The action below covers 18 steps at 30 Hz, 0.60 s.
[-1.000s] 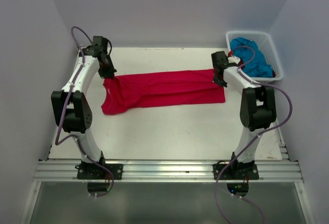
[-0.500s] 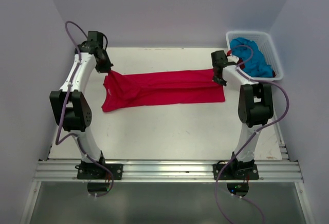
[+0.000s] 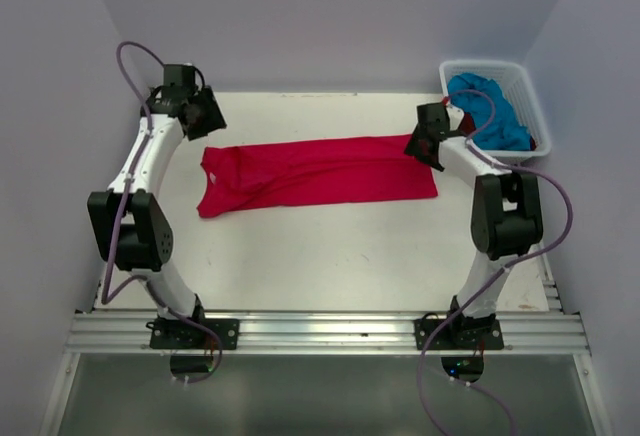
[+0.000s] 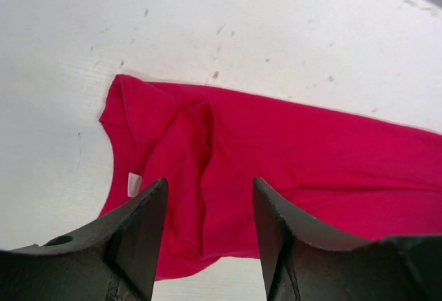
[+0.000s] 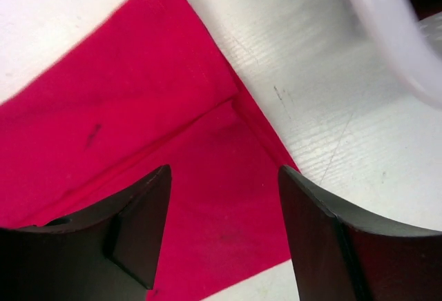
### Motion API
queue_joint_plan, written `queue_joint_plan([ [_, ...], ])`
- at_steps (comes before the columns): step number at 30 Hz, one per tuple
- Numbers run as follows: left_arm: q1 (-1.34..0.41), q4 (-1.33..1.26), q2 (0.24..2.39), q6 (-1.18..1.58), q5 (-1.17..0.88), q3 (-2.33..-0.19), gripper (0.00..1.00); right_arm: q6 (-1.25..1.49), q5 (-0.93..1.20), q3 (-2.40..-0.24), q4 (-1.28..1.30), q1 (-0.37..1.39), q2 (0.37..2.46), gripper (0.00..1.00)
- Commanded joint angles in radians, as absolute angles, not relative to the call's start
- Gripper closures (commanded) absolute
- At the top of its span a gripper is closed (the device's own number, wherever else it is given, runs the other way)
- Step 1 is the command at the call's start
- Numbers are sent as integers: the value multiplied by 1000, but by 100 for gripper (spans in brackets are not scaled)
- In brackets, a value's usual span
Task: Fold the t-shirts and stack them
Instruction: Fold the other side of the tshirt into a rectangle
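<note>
A bright red-pink t-shirt (image 3: pixel 315 171) lies flat across the table as a long folded strip, collar end at the left (image 4: pixel 173 149) and hem end at the right (image 5: pixel 152 142). My left gripper (image 3: pixel 200 116) hovers open above the table just beyond the shirt's left end, with nothing between its fingers (image 4: pixel 141 235). Over the shirt's far right corner, my right gripper (image 3: pixel 422 143) is also open and empty, its fingers (image 5: pixel 138 225) apart above the cloth. A turquoise blue t-shirt (image 3: pixel 490 111) is bunched in the basket, with a bit of dark red cloth (image 3: pixel 448 103) at its left edge.
A white plastic basket (image 3: pixel 530 106) stands at the back right corner; its rim (image 5: pixel 387 25) shows close to my right gripper. Pale walls close in the table on the left, back and right. A metal rail (image 3: pixel 330 331) runs along the near edge.
Both grippers have opened and let go of the red-pink shirt's ends, and the left one has lifted slightly away toward the back. The shirt's left end has settled flat on the table.
</note>
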State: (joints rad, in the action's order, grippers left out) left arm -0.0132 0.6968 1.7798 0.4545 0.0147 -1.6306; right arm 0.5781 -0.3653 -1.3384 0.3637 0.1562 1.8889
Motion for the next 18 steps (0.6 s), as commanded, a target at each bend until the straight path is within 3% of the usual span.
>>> queue_joint_plan([
  [1,-2,508,1609,460,-80,-1585,44,545,-348,-1299,232,152,1711,33],
  [4,-2,451,1510,492,-172,-1491,43,543,-341,-1260,227,155,1654,36],
  [6,-2,402,1439,521,-242,-1370,55,535,-316,-1241,224,155,1615,46],
  [7,-3,393,1424,547,-262,-1327,90,535,-311,-1230,227,153,1611,71],
  [8,-3,391,1408,567,-274,-1246,100,537,-310,-1230,239,155,1612,89],
  [9,-3,396,1404,590,-291,-1205,100,543,-313,-1232,276,155,1620,100],
  [13,-11,307,1391,684,-345,-923,100,563,-314,-1252,373,153,1681,100],
  [18,-44,299,1385,736,-258,-810,100,565,-287,-1246,414,155,1741,100],
])
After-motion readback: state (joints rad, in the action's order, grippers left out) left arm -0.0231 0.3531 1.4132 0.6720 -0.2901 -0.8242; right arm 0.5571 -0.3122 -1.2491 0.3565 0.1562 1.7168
